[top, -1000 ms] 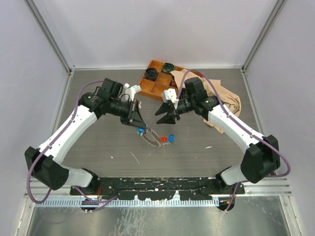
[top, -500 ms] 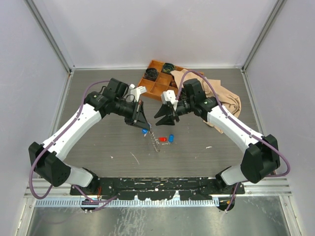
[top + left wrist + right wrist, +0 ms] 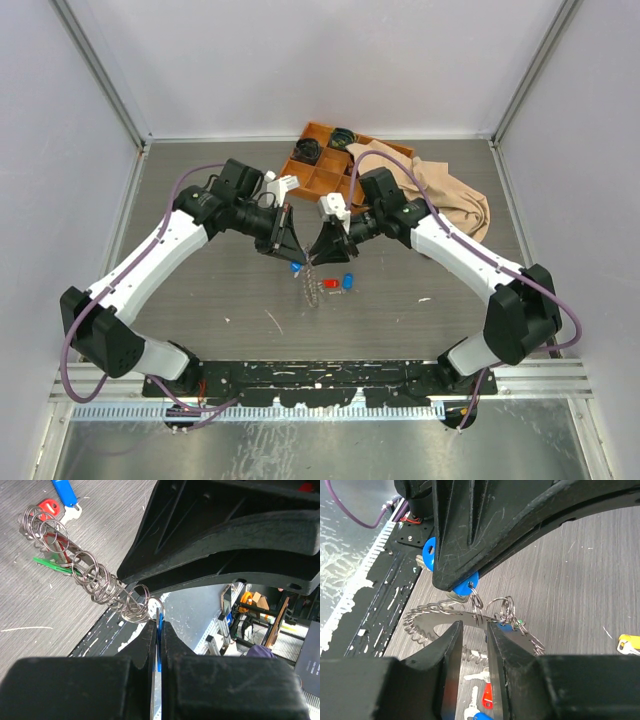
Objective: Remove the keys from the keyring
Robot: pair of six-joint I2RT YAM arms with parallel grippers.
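The keyring (image 3: 310, 285) is a silvery saw-toothed ring hung with small wire rings and hangs from my left gripper (image 3: 292, 250). That gripper is shut on a blue-capped key (image 3: 159, 625) at the top of the ring chain (image 3: 95, 577). In the right wrist view the toothed ring (image 3: 423, 620) passes between my right gripper's fingers (image 3: 497, 645). My right gripper (image 3: 474, 626) is narrowly open, straddles the ring and sits just below the blue key cap (image 3: 465, 586). Loose red (image 3: 331, 284) and blue (image 3: 348, 281) keys lie on the table below.
An orange compartment tray (image 3: 318, 180) stands at the back, with a beige cloth (image 3: 450, 195) to its right. A yellow-capped key (image 3: 627, 642) lies off to the right. The two grippers nearly touch over the middle of the table.
My right gripper has moved left to the hanging keyring and its jaws have narrowed. My left gripper shifted slightly right, carrying the ring off the table by the blue key.
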